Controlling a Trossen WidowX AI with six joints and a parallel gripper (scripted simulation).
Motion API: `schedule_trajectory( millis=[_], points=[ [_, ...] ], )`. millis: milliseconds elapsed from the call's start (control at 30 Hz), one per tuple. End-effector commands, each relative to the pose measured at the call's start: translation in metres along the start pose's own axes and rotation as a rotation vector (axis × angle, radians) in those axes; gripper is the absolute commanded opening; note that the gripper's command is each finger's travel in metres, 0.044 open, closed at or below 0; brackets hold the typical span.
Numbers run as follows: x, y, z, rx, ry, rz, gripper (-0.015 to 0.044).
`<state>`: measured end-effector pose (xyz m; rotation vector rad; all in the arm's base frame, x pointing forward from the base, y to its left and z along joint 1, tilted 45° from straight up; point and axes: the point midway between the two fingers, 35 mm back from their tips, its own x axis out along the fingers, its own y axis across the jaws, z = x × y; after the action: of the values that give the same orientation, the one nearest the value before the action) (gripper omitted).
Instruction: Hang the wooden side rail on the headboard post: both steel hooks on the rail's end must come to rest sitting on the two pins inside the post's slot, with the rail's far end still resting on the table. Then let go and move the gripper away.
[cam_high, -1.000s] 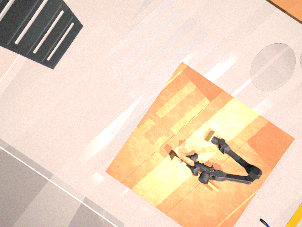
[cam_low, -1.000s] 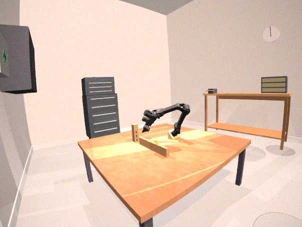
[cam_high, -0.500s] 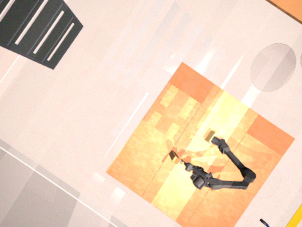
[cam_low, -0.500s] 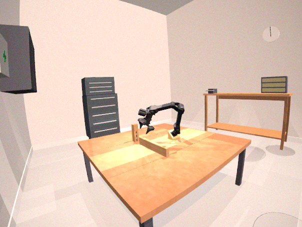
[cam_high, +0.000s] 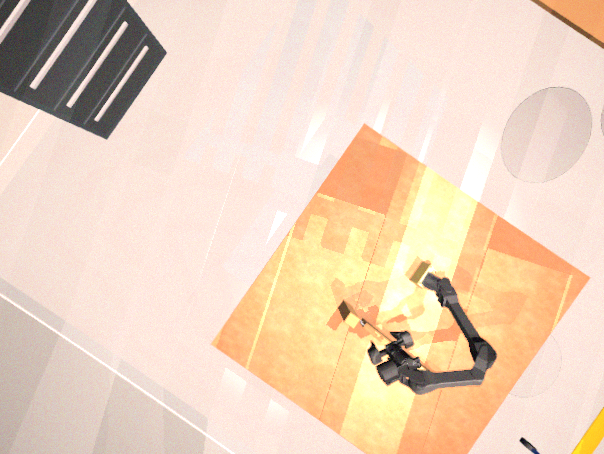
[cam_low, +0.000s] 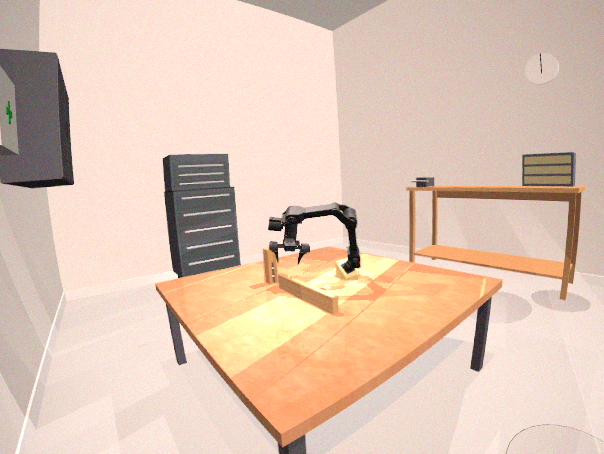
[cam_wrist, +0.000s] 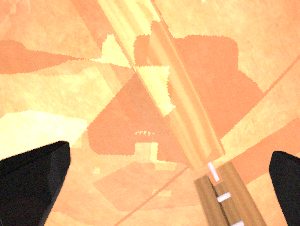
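The wooden side rail stands on its long edge on the table. Its near end is close to the upright headboard post, whose slot shows pins in the wrist view. A bright metal piece lies in the narrow gap between rail and post. Whether any hook touches a pin cannot be told. My gripper is wide open and empty, pointing down above the rail's post end, with the rail passing below between the fingers.
The orange wooden table carries everything. A small block sits beside the arm's base. The arm arches over the table. A dark drawer cabinet and a workbench stand beyond it.
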<state>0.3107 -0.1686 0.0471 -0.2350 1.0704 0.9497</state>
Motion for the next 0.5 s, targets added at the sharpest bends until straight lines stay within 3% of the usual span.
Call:
schedule_trajectory(
  millis=[0,467],
  points=[
    [-0.0109,-0.0013,0.0218,-0.434,-0.123,0.087,0.0440],
    [-0.0076,-0.0008,0.0270,-0.523,-0.154,0.098,0.0440]
  ],
)
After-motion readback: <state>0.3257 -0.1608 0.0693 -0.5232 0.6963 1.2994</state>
